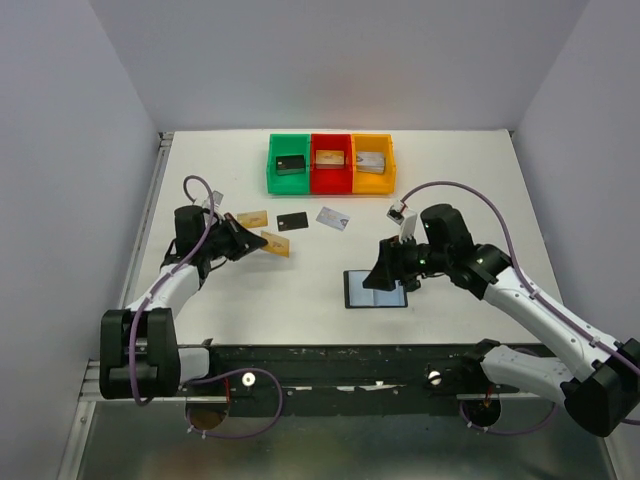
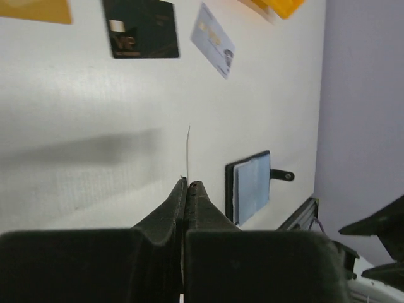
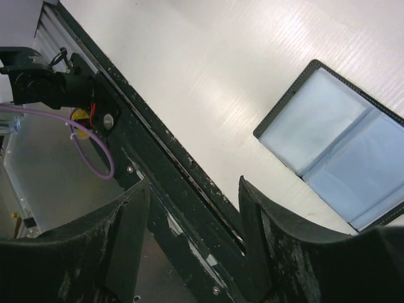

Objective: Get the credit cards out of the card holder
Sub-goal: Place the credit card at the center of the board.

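Observation:
The card holder (image 1: 378, 291) lies open and flat near the table's front, its bluish pockets (image 3: 341, 142) facing up. My right gripper (image 1: 376, 279) hovers open over the holder's near-left side, nothing between its fingers (image 3: 252, 208). My left gripper (image 1: 248, 243) is shut on a tan-gold credit card (image 1: 276, 243), which shows edge-on (image 2: 188, 150) in the left wrist view. Three more credit cards lie on the table behind it: a tan one (image 1: 252, 217), a black one (image 1: 293, 221) and a silver one (image 1: 332, 218).
A green bin (image 1: 272, 172), a red bin (image 1: 330, 183) and an orange bin (image 1: 372, 183) stand in a row at the back, each holding a blocky item. The table's dark front rail (image 3: 164, 158) runs on the near side of my right gripper.

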Robot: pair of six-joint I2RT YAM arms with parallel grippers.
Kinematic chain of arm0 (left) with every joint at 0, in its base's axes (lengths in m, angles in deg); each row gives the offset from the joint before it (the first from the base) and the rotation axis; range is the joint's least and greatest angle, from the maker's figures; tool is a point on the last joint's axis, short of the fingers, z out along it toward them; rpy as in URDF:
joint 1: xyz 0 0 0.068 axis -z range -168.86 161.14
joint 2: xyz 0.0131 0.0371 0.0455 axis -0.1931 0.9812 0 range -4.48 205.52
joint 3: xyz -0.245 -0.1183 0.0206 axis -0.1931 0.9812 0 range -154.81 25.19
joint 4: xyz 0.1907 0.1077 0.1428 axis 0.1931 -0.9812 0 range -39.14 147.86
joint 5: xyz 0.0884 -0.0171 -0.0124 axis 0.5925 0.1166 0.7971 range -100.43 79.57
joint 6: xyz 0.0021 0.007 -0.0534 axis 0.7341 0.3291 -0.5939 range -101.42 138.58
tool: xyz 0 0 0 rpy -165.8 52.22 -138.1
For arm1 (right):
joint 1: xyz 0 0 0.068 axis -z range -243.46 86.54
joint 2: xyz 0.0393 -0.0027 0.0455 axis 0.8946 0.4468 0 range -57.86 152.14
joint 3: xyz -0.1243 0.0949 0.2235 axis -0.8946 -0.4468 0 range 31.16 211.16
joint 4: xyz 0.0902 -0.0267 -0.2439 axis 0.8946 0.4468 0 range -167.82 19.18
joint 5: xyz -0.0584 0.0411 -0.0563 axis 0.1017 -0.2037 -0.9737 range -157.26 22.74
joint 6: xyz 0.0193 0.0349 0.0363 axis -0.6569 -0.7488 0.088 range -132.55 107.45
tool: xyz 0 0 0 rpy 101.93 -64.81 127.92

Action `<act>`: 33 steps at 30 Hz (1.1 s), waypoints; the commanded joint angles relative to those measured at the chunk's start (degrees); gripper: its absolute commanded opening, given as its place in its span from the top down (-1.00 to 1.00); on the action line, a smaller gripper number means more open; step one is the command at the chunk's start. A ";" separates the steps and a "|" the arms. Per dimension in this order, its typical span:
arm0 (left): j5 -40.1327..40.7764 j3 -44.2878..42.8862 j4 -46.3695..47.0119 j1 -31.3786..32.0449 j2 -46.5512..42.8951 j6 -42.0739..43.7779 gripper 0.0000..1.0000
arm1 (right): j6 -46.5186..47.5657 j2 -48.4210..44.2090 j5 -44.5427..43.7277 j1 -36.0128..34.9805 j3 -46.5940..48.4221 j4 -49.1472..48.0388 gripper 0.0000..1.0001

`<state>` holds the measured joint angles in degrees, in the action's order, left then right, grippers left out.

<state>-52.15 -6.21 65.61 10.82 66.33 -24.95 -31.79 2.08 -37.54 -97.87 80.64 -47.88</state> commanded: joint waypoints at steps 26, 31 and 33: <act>9.90 -7.54 4.20 -9.61 20.33 1.61 0.71 | -3.87 0.70 -0.18 0.05 -5.00 -6.99 -0.29; 9.72 -8.33 2.54 -9.70 21.39 2.22 0.27 | -3.43 1.32 -0.53 0.05 -4.56 -6.29 -0.30; 9.81 -8.68 1.84 -9.70 21.57 2.48 0.20 | -3.52 1.32 -0.62 0.14 -4.65 -6.29 -0.31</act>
<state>-41.72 -13.10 68.62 1.64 87.03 -23.24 -35.66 3.04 -37.65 -97.87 75.54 -54.05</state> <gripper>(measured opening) 0.361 0.649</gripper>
